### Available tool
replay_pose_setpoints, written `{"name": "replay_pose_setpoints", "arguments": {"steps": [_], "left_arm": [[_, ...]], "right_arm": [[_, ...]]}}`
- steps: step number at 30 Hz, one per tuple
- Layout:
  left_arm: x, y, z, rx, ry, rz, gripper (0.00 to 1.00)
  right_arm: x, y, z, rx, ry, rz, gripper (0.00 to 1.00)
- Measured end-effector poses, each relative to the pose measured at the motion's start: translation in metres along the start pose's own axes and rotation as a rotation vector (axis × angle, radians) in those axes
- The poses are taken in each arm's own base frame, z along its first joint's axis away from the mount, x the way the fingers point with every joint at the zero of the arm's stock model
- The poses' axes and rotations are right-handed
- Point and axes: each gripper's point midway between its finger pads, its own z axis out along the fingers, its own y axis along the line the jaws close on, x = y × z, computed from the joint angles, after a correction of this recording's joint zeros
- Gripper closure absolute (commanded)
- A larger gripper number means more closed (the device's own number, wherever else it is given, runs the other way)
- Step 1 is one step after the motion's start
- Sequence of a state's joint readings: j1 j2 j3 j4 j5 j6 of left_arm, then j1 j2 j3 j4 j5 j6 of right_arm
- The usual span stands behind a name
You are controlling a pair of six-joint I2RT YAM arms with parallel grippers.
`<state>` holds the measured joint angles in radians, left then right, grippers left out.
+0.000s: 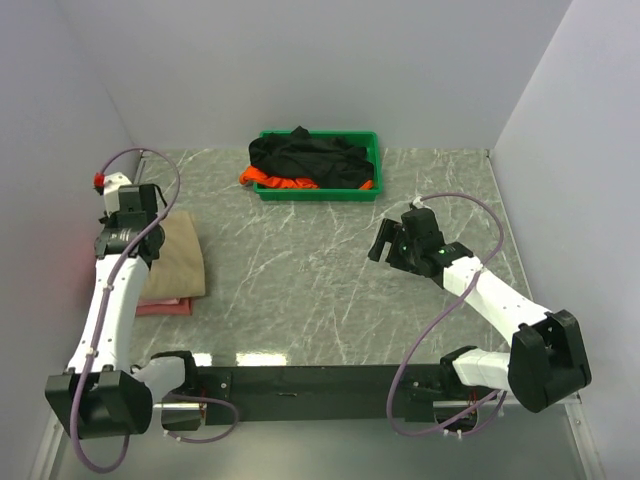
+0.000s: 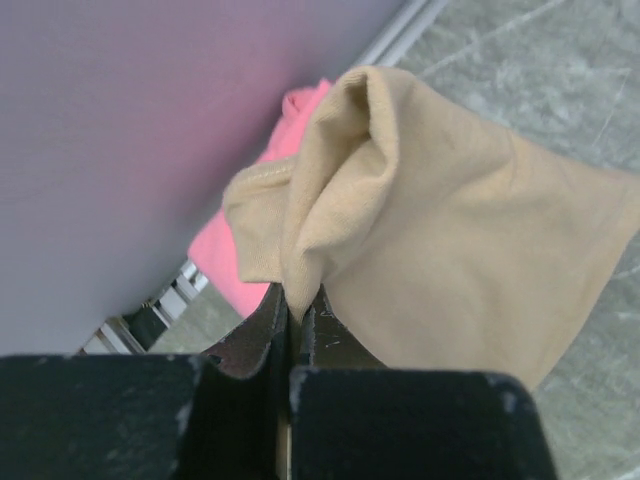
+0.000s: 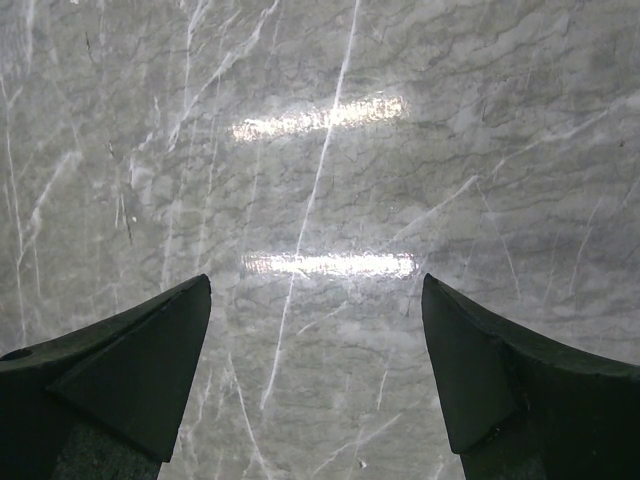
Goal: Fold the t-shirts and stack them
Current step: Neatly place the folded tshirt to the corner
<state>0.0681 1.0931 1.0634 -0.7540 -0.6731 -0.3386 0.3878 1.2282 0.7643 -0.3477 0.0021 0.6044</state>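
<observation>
The left gripper [image 2: 297, 305] is closed tight on a fold of the beige t-shirt [image 2: 450, 250] at the left side of the table [image 1: 300, 280]. The pink t-shirt [image 1: 165, 307] under it is mostly hidden. The right gripper [image 3: 315, 285] stands wide open above the table and holds nothing. In the green tray [image 1: 320, 194], the black t-shirt [image 1: 310, 157] covers most of the orange t-shirt [image 1: 270, 180].

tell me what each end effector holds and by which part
The left end effector pinches the beige t-shirt by a bunched fold near its edge; the right end effector is open, holding nothing.
</observation>
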Motion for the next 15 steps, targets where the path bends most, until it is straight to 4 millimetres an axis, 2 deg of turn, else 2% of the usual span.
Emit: {"name": "replay_pose_setpoints", "arguments": {"steps": [5, 11, 15], "left_arm": [[-0.016, 0.001, 0.011, 0.013, -0.041, 0.051, 0.99], [-0.01, -0.004, 0.052, -0.058, 0.048, 0.169, 0.99], [-0.006, 0.007, 0.067, -0.127, 0.072, 0.204, 0.99]], "right_arm": [[0.0, 0.0, 0.002, -0.002, 0.003, 0.0, 0.08], [0.003, -0.005, 0.008, 0.017, 0.016, 0.006, 0.08], [0.002, -0.007, 0.008, 0.022, 0.016, 0.009, 0.08]]}}
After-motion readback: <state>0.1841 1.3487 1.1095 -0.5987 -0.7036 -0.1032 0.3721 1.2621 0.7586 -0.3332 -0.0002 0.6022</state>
